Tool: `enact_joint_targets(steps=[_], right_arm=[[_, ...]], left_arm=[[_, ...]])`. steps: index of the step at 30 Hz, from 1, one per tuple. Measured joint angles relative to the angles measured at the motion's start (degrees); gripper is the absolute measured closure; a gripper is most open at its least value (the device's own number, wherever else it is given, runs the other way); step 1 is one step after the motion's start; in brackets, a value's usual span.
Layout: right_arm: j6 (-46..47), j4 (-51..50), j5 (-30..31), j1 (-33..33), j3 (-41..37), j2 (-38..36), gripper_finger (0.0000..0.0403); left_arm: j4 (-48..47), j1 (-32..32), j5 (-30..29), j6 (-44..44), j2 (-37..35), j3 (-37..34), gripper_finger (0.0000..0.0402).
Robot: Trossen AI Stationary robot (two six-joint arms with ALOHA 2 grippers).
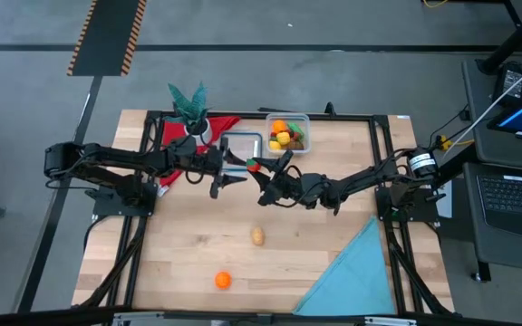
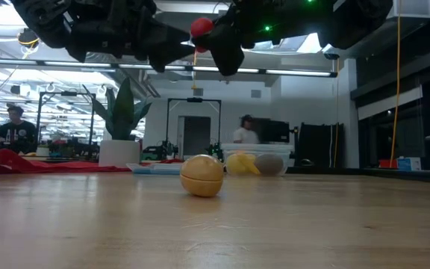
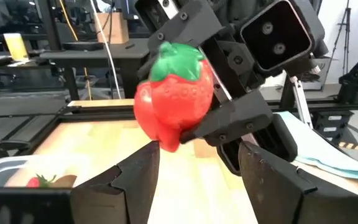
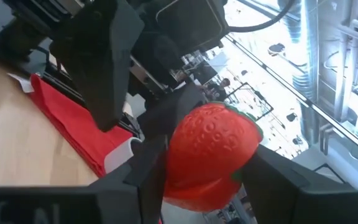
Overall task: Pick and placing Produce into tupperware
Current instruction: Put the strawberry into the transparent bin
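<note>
A red toy strawberry (image 3: 176, 99) with a green cap hangs high over the table's middle, with my right gripper (image 4: 204, 171) shut on it. My left gripper (image 3: 197, 155) faces it from the table's left, open. Its two fingers stand below and on either side of the strawberry's tip, and I cannot tell whether they touch it. The clear tupperware (image 1: 288, 133) stands at the far edge with several produce pieces inside. A brown piece (image 1: 257, 237) and an orange (image 1: 222, 281) lie on the wood nearer the front. My right gripper pinches the strawberry's red body (image 4: 185, 149) between its two fingers, one on each side. The fingers (image 3: 229, 121) come about level from the table's right. The strawberry is lifted clear of the table with its green cap (image 3: 176, 59) up.
A flat clear piece with a blue rim (image 1: 241, 145) lies left of the tupperware. A potted plant (image 1: 188, 104) and a red cloth (image 1: 175, 136) are at the far left. A teal cloth (image 1: 356, 276) covers the near right corner. People show beyond the table in the low view.
</note>
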Motion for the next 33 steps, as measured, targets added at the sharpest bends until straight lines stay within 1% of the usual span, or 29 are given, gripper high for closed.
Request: enact_joint_targets(steps=[4,9,14,20,27,30,33], right_arm=[[0.03,-0.03,0.39,0.00,-0.02,0.00,0.0218],[-0.15,0.20,4.81,-0.02,-0.07,0.00,0.0218],[-0.17,0.20,10.68,-0.03,-0.09,0.00,0.0218],[0.02,0.69,17.09,-0.04,-0.09,0.00,0.0217],[0.04,3.54,28.75,-0.55,-0.13,-0.07,0.0217],[0.74,3.60,30.04,-0.90,-0.13,-0.07,0.0217],[4.12,3.55,30.01,-1.02,-0.13,-0.05,0.0217]], left_arm=[[-0.61,-0.04,0.18,0.02,0.00,0.00,0.0192],[-0.58,-0.04,0.18,0.30,0.00,0.00,0.0192],[-1.49,-0.04,0.16,0.46,-0.73,0.00,0.0192],[-7.44,-0.04,0.16,0.62,-4.86,0.02,0.0192],[-14.55,-0.04,0.14,3.41,-8.77,0.01,0.0192],[-15.39,-0.04,0.14,4.57,-8.82,0.02,0.0192],[-16.03,-0.04,0.14,6.61,-8.81,-0.24,0.0192]])
